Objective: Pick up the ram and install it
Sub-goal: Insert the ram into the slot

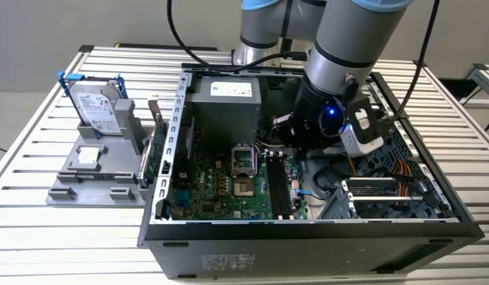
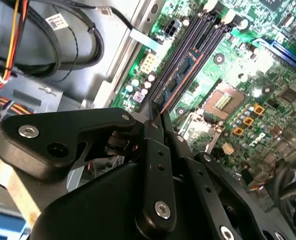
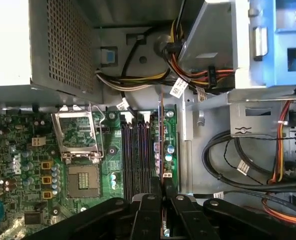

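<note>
My pincer [image 3: 162,192] is down inside the open computer case [image 1: 308,228], over the motherboard [image 3: 78,170], and its two black fingers [image 2: 157,150] are pressed together on the ram [image 3: 161,145] — a thin dark-blue stick held on edge near its middle. In both wrist views the stick is lined up with the row of memory slots [image 3: 135,155], but one shows it outside all the slots, toward the board's edge and the bare metal case wall, and the other shows it across them. I cannot tell whether its lower edge is seated in a slot or just above it.

I judge the stick light and stiff but fragile — a narrow board that would flex or crack under sideways force. The safe hold is on its flat faces near the top edge, clear of the contacts.

The processor socket [image 3: 80,132] sits beside the slots.
</note>
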Controlling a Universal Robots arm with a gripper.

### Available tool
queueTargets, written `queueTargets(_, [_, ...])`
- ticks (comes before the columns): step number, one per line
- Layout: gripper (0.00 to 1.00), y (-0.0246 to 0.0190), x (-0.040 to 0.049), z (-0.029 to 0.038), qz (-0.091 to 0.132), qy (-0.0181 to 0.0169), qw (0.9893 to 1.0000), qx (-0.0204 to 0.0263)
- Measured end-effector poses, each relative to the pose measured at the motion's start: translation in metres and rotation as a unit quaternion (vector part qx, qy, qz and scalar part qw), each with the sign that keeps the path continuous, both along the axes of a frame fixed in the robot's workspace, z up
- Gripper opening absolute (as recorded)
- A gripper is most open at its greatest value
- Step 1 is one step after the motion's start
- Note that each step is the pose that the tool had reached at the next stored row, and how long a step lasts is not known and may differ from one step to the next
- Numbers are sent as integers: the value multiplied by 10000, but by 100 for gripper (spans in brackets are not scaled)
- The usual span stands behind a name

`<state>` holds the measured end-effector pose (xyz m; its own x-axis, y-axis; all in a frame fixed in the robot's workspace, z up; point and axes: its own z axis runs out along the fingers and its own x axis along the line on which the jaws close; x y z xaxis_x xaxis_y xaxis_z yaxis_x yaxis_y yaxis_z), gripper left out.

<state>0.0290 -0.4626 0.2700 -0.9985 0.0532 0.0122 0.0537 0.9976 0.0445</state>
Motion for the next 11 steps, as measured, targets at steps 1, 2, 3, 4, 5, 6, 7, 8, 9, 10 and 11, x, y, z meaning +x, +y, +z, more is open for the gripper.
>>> queueTargets(1, [0,-11,0,-18,0,0,10000,1])
queueTargets(2, [0,-20,0,-36,0,0,10000,1])
queueTargets(3, [0,-29,0,-53,0,0,10000,0])
queueTargets(4, [0,-40,0,-71,0,0,10000,0])
queueTargets(5, [0,-91,0,-149,21,0,10000,0])
queueTargets(6, [0,-129,-9,-172,103,0,9999,1])
queueTargets(7, [0,-151,-12,-189,155,0,9999,1])
queueTargets(8, [0,-158,-14,-197,171,0,9999,1])
queueTargets(9, [0,-161,-15,-208,175,0,9998,2])
queueTargets(10, [0,-163,-15,-220,175,0,9998,1])
queueTargets(11, [0,-166,-16,-232,175,1,9998,0])
